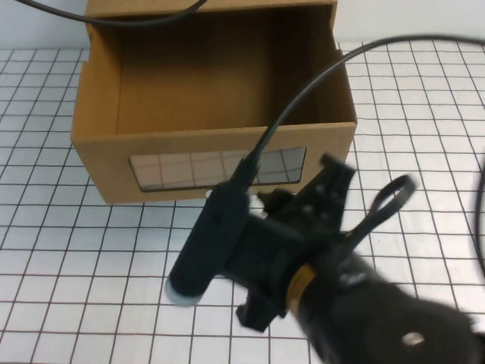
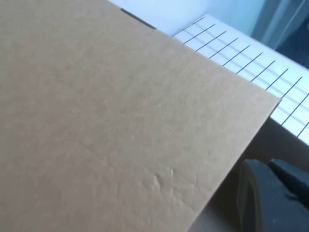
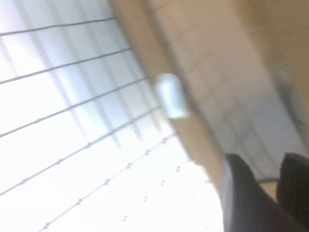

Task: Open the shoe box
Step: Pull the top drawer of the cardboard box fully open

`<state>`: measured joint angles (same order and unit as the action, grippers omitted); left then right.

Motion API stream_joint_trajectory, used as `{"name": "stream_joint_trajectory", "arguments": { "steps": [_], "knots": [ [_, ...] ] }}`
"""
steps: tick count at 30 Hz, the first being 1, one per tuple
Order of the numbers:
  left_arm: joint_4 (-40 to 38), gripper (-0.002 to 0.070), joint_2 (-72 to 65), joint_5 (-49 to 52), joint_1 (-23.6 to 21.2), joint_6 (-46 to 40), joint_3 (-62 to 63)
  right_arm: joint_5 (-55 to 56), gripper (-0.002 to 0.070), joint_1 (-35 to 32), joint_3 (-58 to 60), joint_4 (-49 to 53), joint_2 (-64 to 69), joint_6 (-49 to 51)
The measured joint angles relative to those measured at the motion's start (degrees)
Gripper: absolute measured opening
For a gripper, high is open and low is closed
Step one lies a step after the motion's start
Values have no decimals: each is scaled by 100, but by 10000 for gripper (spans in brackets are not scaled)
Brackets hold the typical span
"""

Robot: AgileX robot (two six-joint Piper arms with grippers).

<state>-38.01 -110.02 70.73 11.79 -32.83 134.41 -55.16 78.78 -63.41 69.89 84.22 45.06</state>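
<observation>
Item: shoe box (image 1: 98, 163), brown cardboard with a clear window (image 1: 220, 167) in its front wall. It stands at the back middle of the gridded worktop (image 1: 45, 250). Its lid (image 2: 111, 121) is tipped up and back, so the bare inside shows; the opening looks done or nearly so. Left tool (image 2: 275, 193): close against the lid's edge and out of the high view. Its position suggests it is there to prop the lid open, but whether it is clenched or released cannot be told. Right tool (image 3: 264, 166): low over the worktop, just in front of the windowed wall, its jaws apart and grasping nothing. This fits a lid that is already up and needs no grip at the front. A black cable (image 1: 318, 76) trails across the box.
</observation>
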Motion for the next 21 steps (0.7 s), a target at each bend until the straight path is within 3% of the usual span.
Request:
{"name": "stream_joint_trajectory", "arguments": {
  "steps": [4,9,15,21],
  "knots": [
    [512,-4,328,142,0,81,0,-288,79,-204,-283,-67,-404,-74],
    [1212,-4,856,184,0,391,-33,-367,-1,-1028,-845,-314,-662,-395],
    [1820,-4,1929,26,0,549,-1128,-101,-11,-2856,-1370,-1509,-1026,-1113],
    [2102,-4,3751,-1722,0,549,-3876,251,-13,-4907,-1253,-3677,-1631,-2144]
  ]
}}
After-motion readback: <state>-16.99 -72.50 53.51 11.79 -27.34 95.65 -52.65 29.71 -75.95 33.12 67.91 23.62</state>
